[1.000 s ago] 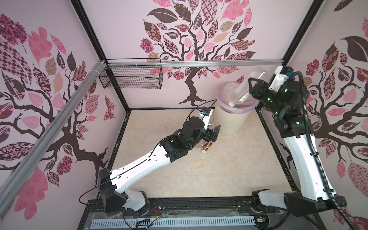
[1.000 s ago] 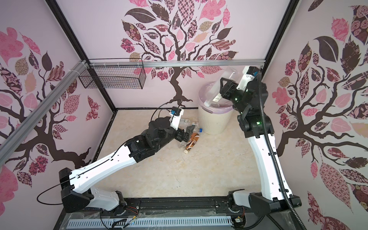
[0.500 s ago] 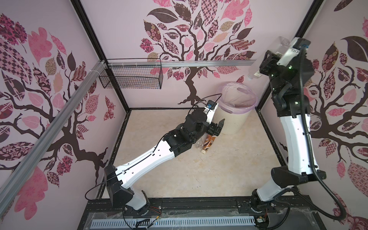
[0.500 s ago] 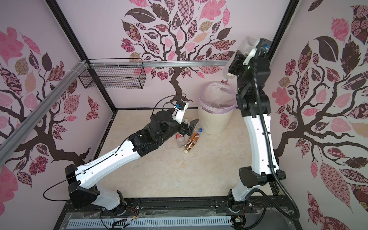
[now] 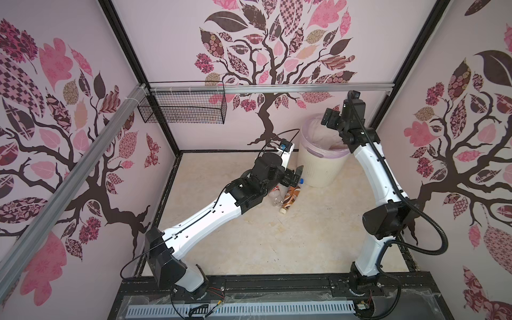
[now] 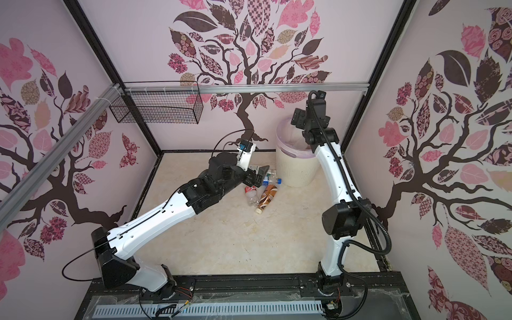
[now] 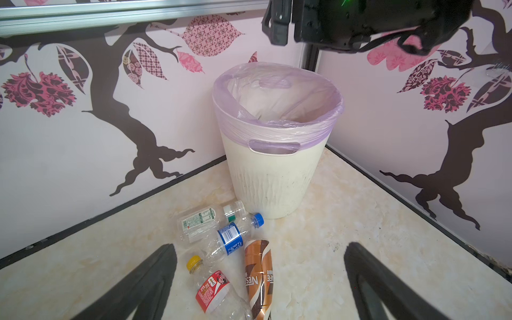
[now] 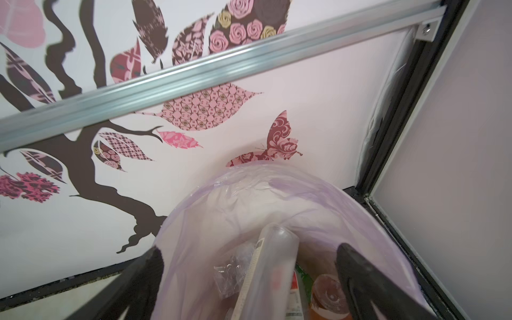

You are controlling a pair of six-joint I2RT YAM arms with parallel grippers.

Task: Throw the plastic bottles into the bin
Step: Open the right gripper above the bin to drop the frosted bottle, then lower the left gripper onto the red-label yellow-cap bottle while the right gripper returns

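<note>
Several plastic bottles lie on the floor beside the bin (image 7: 277, 177): a green-and-white labelled one (image 7: 205, 221), a blue-labelled one (image 7: 230, 238), a brown one (image 7: 257, 277) and a red-labelled one (image 7: 213, 291). My left gripper (image 7: 260, 246) hangs open well above them, holding nothing; both top views show it (image 5: 296, 176) (image 6: 261, 174). My right gripper (image 8: 249, 250) is open over the bin's mouth (image 5: 329, 119). A blurred clear bottle (image 8: 271, 266) is below its fingers, touching neither, over several bottles inside the lilac bag (image 8: 194, 221).
The bin (image 5: 318, 169) stands in the back right corner against both walls and the black corner post (image 7: 310, 58). A black wire basket (image 5: 182, 109) hangs from the aluminium rail (image 5: 277, 89) on the back wall. The right arm (image 7: 360, 22) is above the bin.
My right gripper came down from high beside the wall to over the bin, opened and let go of the clear bottle. The left gripper stayed open well above the floor bottles.
</note>
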